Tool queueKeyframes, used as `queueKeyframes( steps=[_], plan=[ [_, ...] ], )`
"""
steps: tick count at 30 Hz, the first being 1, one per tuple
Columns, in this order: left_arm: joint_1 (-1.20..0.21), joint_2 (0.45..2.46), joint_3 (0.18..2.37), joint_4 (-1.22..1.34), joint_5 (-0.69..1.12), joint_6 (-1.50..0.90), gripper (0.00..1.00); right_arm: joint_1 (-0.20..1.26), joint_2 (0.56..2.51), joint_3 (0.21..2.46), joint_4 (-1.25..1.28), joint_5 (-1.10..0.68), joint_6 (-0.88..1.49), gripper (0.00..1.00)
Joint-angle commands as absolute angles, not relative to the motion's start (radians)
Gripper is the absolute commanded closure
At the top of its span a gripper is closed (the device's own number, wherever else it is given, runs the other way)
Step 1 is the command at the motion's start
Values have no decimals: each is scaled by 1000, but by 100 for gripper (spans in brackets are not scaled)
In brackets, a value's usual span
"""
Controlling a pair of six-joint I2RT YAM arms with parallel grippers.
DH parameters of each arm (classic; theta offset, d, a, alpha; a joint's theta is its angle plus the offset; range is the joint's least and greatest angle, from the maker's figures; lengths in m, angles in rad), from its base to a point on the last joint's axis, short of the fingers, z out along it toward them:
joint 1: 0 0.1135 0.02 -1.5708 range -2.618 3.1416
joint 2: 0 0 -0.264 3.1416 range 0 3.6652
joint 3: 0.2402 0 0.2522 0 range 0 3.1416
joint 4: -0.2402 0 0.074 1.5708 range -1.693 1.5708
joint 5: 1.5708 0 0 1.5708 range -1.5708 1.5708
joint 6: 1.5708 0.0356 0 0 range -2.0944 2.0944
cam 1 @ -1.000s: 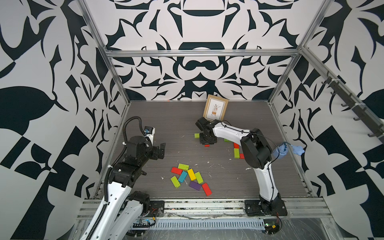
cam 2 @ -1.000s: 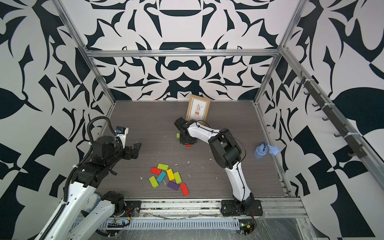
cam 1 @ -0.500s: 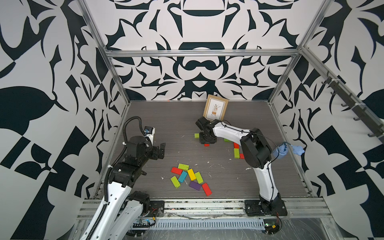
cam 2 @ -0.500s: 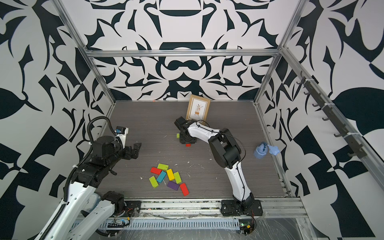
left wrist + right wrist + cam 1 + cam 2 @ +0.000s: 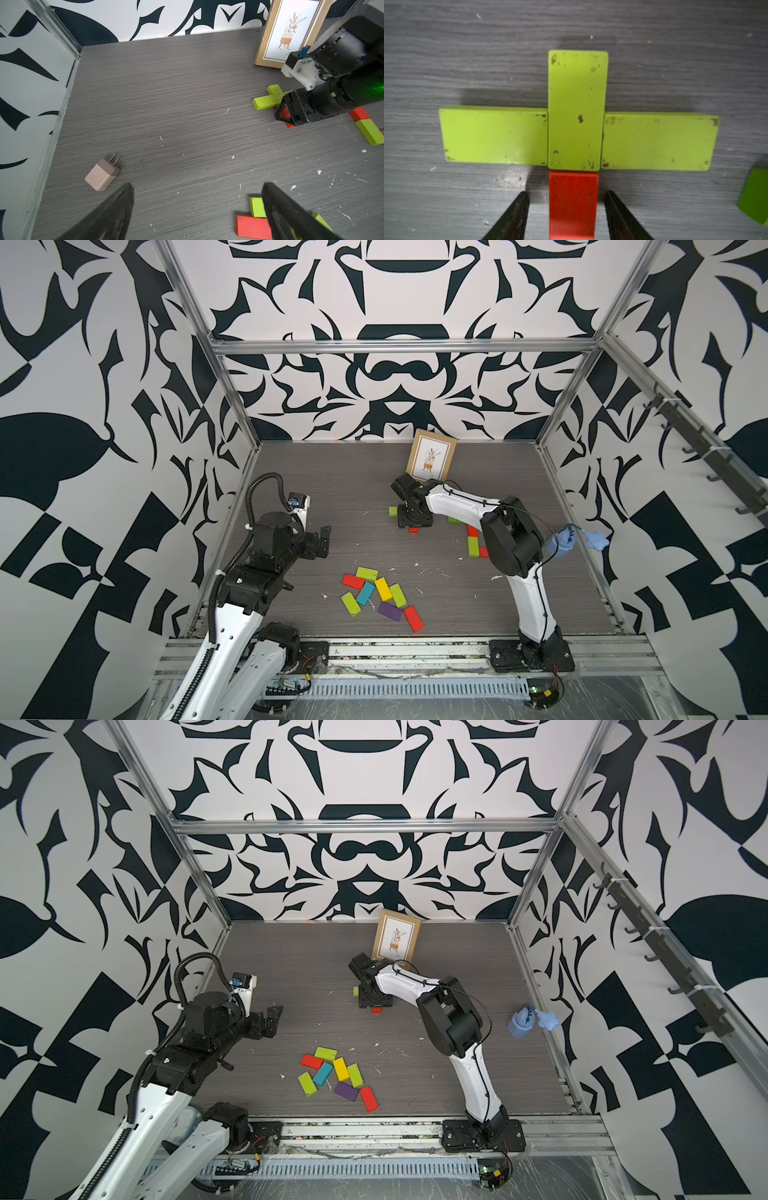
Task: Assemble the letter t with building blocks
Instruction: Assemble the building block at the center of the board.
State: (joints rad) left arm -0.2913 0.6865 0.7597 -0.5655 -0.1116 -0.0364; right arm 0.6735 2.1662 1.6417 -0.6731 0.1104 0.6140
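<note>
In the right wrist view three lime green building blocks form a cross: one long block (image 5: pixel 577 108) between a left block (image 5: pixel 494 136) and a right block (image 5: pixel 658 141). A red block (image 5: pixel 573 203) lies flat against the long block's end. My right gripper (image 5: pixel 567 192) is open around the red block, with a gap on each side. In both top views it hangs over that spot (image 5: pixel 413 524), mid-table. A loose pile of coloured blocks (image 5: pixel 380 599) lies nearer the front. My left gripper (image 5: pixel 322 541) hovers open at the left, holding nothing (image 5: pixel 197 186).
A wooden picture frame (image 5: pixel 431 458) stands just behind the cross. More green and red blocks (image 5: pixel 473 545) lie beside the right arm. A blue object (image 5: pixel 569 541) sits at the right wall. A pink plug adapter (image 5: pixel 101 176) lies near the left wall.
My right gripper's jaws have spread apart, letting go of the red block, which now lies on the table. The left arm has not moved.
</note>
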Motion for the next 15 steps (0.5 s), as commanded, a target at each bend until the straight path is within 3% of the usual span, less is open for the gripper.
queueKeyframes(
  steps=[1,7,15],
  plan=[
    [-291,683,750,-584,-112,-45,0,672,2087,1635,-686,98,591,33],
    [-291,680,749,-583,-111,-48,0,687,1980,1599,-693,99,538,25],
    [-291,681,751,-584,-112,-50,0,730,1831,1524,-716,71,450,23]
  ],
)
